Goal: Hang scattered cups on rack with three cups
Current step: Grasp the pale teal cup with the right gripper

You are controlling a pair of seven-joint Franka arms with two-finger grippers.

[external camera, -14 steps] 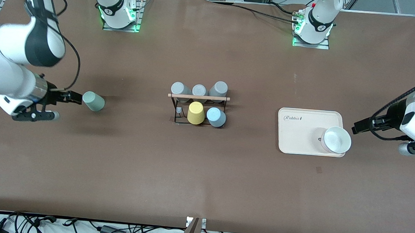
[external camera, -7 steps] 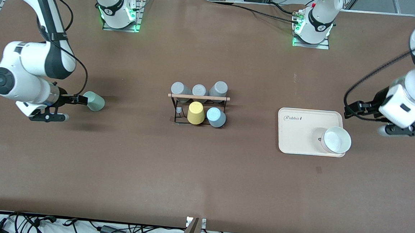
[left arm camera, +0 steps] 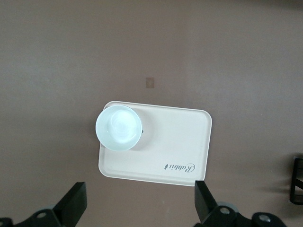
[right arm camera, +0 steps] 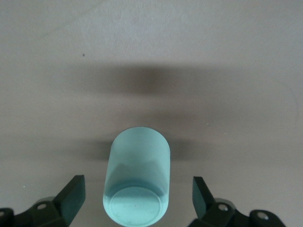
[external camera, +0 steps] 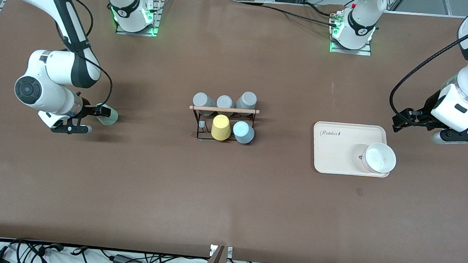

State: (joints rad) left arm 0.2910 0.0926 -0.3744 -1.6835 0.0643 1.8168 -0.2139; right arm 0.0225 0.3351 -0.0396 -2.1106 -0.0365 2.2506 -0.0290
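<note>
The right gripper (external camera: 103,110) hangs with its fingers (right arm camera: 71,196) spread wide to either side of the mint-green cup (external camera: 111,117), not clamped on it; the cup stands upside down toward the right arm's end of the table (external camera: 230,196). The left gripper (external camera: 399,121) is spread wide and empty over the bare table beside the cream tray (external camera: 338,148). That tray carries a white bowl (external camera: 380,157). The rack (external camera: 223,118) stands mid-table with three grey cups (external camera: 223,101), a yellow cup (external camera: 221,127) and the light blue cup (external camera: 243,132) on it.
</note>
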